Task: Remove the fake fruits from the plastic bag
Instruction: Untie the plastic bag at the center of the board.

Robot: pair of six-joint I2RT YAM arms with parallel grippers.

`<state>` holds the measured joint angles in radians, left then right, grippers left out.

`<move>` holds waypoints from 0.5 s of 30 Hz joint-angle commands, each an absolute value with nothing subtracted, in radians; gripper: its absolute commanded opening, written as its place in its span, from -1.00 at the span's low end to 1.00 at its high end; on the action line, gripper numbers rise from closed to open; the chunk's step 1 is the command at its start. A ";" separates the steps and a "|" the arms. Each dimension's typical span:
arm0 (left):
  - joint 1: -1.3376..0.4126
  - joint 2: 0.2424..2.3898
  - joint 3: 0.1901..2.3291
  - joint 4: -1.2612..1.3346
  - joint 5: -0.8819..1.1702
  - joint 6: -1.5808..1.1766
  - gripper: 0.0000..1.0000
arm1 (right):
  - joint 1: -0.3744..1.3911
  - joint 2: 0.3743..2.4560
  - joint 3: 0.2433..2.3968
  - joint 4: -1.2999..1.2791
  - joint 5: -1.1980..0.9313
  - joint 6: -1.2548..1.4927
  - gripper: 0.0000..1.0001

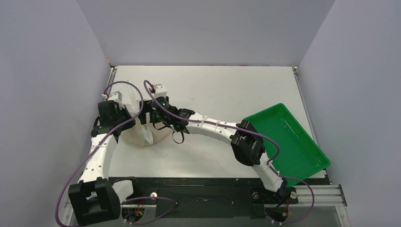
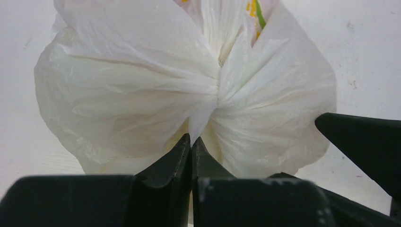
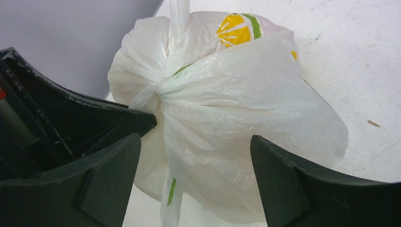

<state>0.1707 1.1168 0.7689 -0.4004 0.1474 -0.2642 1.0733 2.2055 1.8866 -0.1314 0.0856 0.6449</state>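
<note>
The plastic bag (image 1: 145, 135) is white and crinkly, gathered into a knot, and sits on the table at the left. My left gripper (image 2: 191, 140) is shut on a pinched fold of the bag just below the knot; from above it (image 1: 134, 118) is at the bag's left side. My right gripper (image 3: 195, 138) is open, its jaws straddling the bag's lower bulge without touching it; from above it (image 1: 150, 119) is at the bag's top right. The fake fruits are hidden inside the bag. A yellow and green patch (image 3: 236, 28) shows on the bag; I cannot tell whether it is print or fruit.
A green rectangular tray (image 1: 302, 156) lies at the table's right front, partly over the edge. Grey walls close in the left, back and right sides. The right arm (image 1: 215, 128) stretches across the middle of the table.
</note>
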 commanded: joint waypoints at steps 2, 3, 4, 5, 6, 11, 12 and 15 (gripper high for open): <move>0.160 1.043 0.761 -0.317 0.235 -0.237 -1.00 | 1.095 2.227 1.953 -0.135 0.189 0.604 0.65; 0.158 1.035 0.756 -0.315 0.238 -0.237 -1.00 | 1.097 2.236 1.956 -0.126 0.190 0.601 0.66; 0.156 1.032 0.755 -0.308 0.247 -0.235 -1.00 | 1.098 2.240 1.957 -0.122 0.189 0.601 0.66; 0.155 1.026 0.752 -0.307 0.252 -0.235 -1.00 | 1.101 2.249 1.962 -0.114 0.186 0.602 0.66; 0.151 1.023 0.752 -0.303 0.254 -0.234 -1.00 | 1.100 2.255 1.964 -0.113 0.186 0.604 0.60; 0.146 1.005 0.746 -0.304 0.242 -0.230 -1.00 | 1.100 2.271 1.958 -0.088 0.203 0.625 0.18; 0.145 1.004 0.745 -0.304 0.241 -0.230 -1.00 | 1.100 2.272 1.960 -0.088 0.208 0.626 0.14; 0.146 0.997 0.743 -0.302 0.241 -0.230 -1.00 | 1.096 2.267 1.950 -0.086 0.225 0.633 -0.15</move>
<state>0.1493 1.0283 0.7353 -0.3611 0.2188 -0.2478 1.0946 2.2814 1.9297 -0.1272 0.1768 0.6186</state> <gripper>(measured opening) 0.004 0.495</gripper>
